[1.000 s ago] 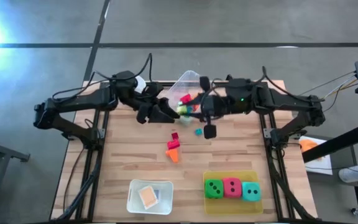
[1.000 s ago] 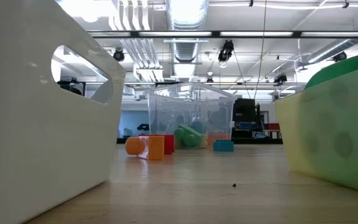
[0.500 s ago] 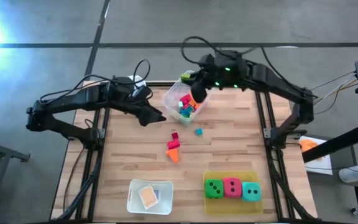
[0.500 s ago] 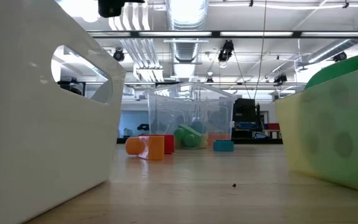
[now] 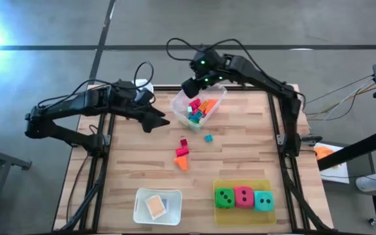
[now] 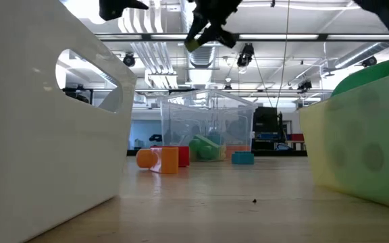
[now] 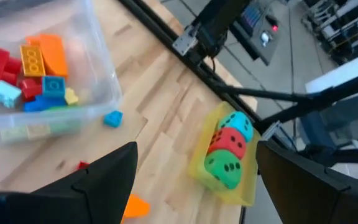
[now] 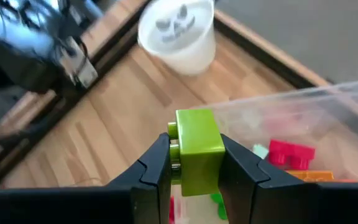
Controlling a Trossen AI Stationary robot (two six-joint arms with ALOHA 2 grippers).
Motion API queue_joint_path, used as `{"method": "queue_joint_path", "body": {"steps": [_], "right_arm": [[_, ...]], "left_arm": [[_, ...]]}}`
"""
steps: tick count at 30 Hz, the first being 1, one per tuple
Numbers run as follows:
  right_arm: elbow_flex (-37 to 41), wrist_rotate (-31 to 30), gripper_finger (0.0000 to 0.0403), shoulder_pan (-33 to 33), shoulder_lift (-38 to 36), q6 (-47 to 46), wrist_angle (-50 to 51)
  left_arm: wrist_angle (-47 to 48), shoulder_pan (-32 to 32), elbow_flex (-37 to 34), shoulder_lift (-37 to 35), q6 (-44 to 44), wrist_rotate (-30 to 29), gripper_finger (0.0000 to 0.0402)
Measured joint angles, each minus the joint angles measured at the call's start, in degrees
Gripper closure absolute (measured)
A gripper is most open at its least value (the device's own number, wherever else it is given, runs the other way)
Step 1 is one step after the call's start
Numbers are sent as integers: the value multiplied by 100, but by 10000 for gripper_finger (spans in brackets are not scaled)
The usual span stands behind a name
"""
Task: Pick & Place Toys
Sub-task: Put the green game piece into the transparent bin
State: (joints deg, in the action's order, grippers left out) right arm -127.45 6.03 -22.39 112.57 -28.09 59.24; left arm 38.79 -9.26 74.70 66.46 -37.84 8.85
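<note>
The right gripper [image 8: 194,163] is pinching a green block [image 8: 197,149] between its two fingers, up in the air right over the far-left corner of the clear tub [image 5: 181,98]. Just below and past it, the tub holds a jumble of toys: red, orange, blue and teal blocks [image 7: 33,71], with a white cup [image 8: 177,31] a little beyond the gripper, toward the table's back edge. The left gripper [image 7: 194,168] sits off to the side of the tub, high over the wood, fingers spread wide with nothing between them. Out ahead of it there's a small teal block [image 7: 112,118] loose on the table just outside the tub wall, and further on a yellow tray [image 7: 199,177] carrying the three dice [image 7: 225,149], teal, red and green in a row. Between the two grippers and nearer the front, a red block [image 5: 183,143] and an orange block [image 5: 182,156] lie close together on the table [image 5: 247,143]. A white bin [image 5: 142,210] with a flat orange tile [image 5: 156,206] inside sits at the front edge, well apart from both grippers.
</note>
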Motion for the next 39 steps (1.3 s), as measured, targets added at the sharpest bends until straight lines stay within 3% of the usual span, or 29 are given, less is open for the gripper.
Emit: {"method": "queue_joint_path", "body": {"steps": [11,19,31,39], "right_arm": [[-299,569,315,-276,843,514,624],[-214,591,315,-443,1285,883,1092],[718,594,315,-509,1341,1157,892],[1259,598,315,-500,1323,1273,562]], "left_arm": [[505,130,-2,-53,14,-111,73],[838,222,-2,-276,10,-521,73],[1095,226,-2,-489,-6,-1042,73],[1147,226,-2,-490,-7,-1059,73]]}}
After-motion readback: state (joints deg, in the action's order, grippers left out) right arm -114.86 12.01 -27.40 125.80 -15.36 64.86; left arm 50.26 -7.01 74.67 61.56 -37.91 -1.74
